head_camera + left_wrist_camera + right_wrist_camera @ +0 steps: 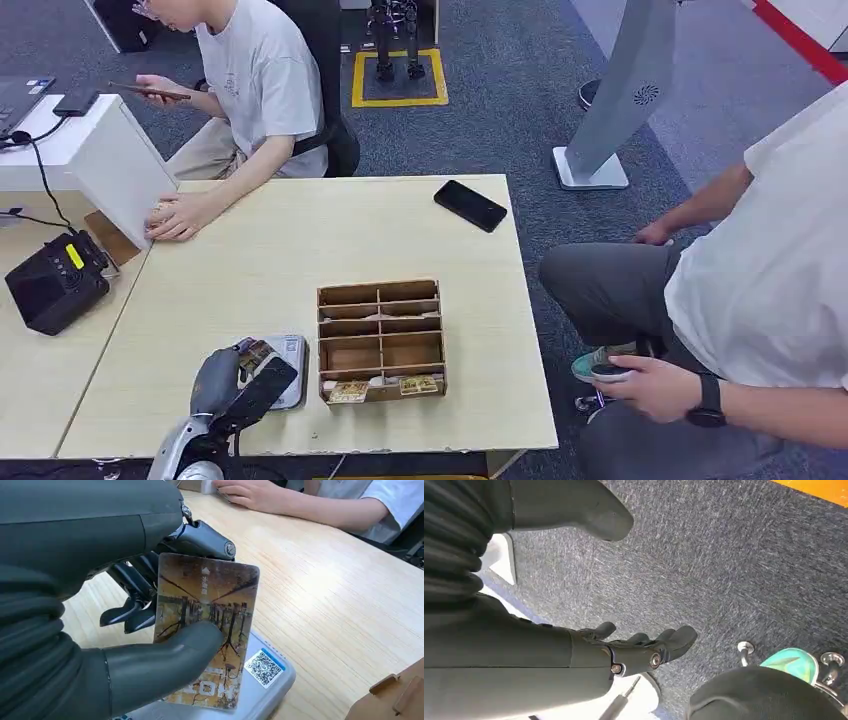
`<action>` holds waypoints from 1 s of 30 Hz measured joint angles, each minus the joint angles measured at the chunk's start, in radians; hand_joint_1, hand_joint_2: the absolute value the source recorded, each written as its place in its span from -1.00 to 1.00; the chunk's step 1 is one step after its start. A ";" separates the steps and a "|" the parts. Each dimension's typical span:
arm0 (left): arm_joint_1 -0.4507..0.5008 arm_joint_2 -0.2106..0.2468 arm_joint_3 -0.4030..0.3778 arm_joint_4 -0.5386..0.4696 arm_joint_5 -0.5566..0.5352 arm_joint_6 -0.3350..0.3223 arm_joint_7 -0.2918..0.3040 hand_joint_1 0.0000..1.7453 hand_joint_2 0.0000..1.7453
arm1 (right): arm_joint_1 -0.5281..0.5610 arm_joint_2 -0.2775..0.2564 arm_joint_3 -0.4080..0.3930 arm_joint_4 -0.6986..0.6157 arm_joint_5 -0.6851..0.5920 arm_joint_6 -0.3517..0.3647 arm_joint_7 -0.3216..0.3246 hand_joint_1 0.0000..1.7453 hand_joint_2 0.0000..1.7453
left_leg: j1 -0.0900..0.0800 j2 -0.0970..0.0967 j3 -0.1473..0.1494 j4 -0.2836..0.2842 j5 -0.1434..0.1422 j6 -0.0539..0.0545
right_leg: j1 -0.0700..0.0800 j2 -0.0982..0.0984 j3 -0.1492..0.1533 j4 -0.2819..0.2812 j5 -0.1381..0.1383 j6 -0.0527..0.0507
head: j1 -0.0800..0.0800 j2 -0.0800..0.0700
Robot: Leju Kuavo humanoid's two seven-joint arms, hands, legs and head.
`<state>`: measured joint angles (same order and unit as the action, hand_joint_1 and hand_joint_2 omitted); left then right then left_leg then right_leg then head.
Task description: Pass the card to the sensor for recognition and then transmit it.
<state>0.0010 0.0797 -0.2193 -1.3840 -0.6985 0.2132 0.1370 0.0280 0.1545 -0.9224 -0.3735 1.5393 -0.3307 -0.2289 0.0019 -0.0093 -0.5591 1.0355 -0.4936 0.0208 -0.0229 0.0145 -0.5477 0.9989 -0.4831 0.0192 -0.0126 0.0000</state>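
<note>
My left hand (235, 385) pinches a brown picture card (205, 625) between its thick thumb (170, 660) and the dark fingers behind it. The card (254, 354) hangs just above the flat grey sensor pad (291, 372), whose QR sticker (264, 665) peeks out beside it. Whether card and sensor pad (270, 687) touch I cannot tell. My right hand (639, 647) hangs over grey carpet, fingers apart, holding nothing.
A wooden compartment box (381, 340) with cards at its front stands right of the sensor. A black phone (470, 205) lies at the table's far right. One person's hand (180, 216) rests on the far left of the table; another person sits at the right (740, 300). A black device (55, 282) sits on the left desk.
</note>
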 joint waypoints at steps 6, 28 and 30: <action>0.000 -0.006 0.000 0.010 -0.015 0.008 0.005 1.00 1.00 | -0.001 0.000 0.004 0.000 0.000 0.000 -0.002 -1.00 1.00 | 0.000 0.000 0.000 0.000 0.000 0.000 | 0.000 0.000 0.000 0.000 0.000 0.000 | 0.000 0.000; -0.014 -0.024 0.000 0.081 -0.058 0.014 0.006 1.00 1.00 | -0.004 0.000 0.024 -0.002 -0.001 0.006 -0.001 -1.00 1.00 | 0.000 0.000 0.003 0.000 0.000 0.000 | 0.000 -0.001 0.003 0.000 0.000 0.000 | 0.000 0.000; -0.011 -0.025 0.001 0.070 0.018 -0.007 -0.039 1.00 1.00 | -0.004 0.000 0.025 -0.002 -0.002 0.006 -0.002 -1.00 1.00 | 0.000 0.000 0.003 0.000 0.000 0.000 | 0.000 -0.001 0.003 0.000 0.000 0.000 | 0.000 0.000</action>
<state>-0.0097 0.0549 -0.2186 -1.3142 -0.6803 0.2063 0.0975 0.0242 0.1541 -0.8976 -0.3754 1.5373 -0.3246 -0.2304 0.0019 -0.0097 -0.5566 1.0354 -0.4934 0.0207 -0.0229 0.0135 -0.5447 0.9989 -0.4830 0.0192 -0.0130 0.0000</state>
